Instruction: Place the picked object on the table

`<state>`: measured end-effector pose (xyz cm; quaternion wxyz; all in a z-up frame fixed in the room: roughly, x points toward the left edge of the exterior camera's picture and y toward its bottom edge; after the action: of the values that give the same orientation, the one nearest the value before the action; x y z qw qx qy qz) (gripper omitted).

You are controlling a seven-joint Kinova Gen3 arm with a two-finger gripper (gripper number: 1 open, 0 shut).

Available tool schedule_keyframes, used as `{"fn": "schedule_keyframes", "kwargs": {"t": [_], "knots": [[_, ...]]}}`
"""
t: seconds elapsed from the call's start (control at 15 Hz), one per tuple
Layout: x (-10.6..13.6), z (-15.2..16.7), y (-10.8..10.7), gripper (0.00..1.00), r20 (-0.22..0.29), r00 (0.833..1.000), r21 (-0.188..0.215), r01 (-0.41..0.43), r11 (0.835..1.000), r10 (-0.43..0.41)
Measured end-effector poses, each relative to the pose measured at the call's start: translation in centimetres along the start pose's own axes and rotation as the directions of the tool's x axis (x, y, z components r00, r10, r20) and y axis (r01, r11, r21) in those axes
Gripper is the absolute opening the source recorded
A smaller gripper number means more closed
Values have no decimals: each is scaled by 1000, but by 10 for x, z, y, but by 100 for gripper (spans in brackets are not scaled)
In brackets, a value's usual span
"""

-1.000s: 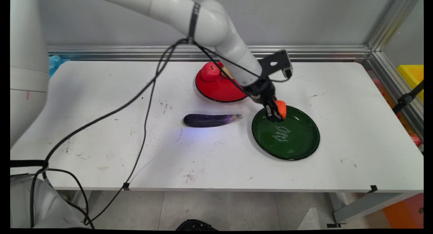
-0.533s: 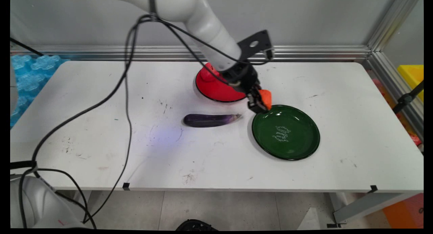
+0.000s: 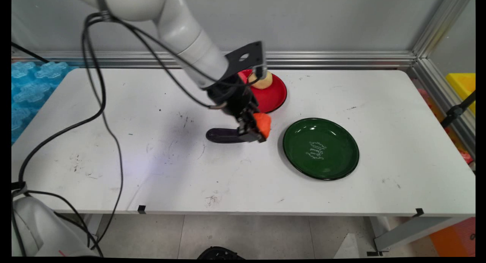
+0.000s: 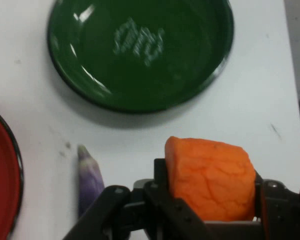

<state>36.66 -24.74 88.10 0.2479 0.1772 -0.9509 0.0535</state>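
An orange chunk (image 3: pixel 263 124) is held in the gripper (image 3: pixel 257 133), whose two fingers are closed on it from either side; in the hand view the chunk is seen clamped between the black fingers (image 4: pixel 159 192), with its upper part standing free of them. The chunk is carried above the white table (image 3: pixel 114 114), not resting on anything, close by the pointed end of the eggplant (image 3: pixel 220 135). That end is covered by the gripper in the main view, while in the hand view the eggplant's pale tip is seen just beside the linkage. The eggplant lies flat on the table, untouched by the fingers as far as can be told. The green plate (image 3: pixel 336 162) lies to the right of the gripper, apart from it, and only its white lettering is seen inside it; the chunk is therefore not over the plate, but beside its left rim. The red plate (image 3: pixel 274 97) lies farther back, partly hidden by the arm, and a tan rounded piece (image 3: pixel 261 80) is seen on it. A red rounded piece also sits on the red plate, mostly hidden by the arm. As things lie, the chunk is in hand and set down nowhere.
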Motion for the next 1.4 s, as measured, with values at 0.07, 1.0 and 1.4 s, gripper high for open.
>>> {"fn": "schedule_keyframes", "kwargs": {"t": [0.07, 1.0, 1.4], "knots": [[-6, -1, 5, 0, 7, 1000, -2, -2, 1000, 2], [-50, 54, 16, 0, 36, 999, -2, -2, 1000, 2], [-63, 85, 14, 0, 56, 998, -13, -3, 1000, 4]]}}
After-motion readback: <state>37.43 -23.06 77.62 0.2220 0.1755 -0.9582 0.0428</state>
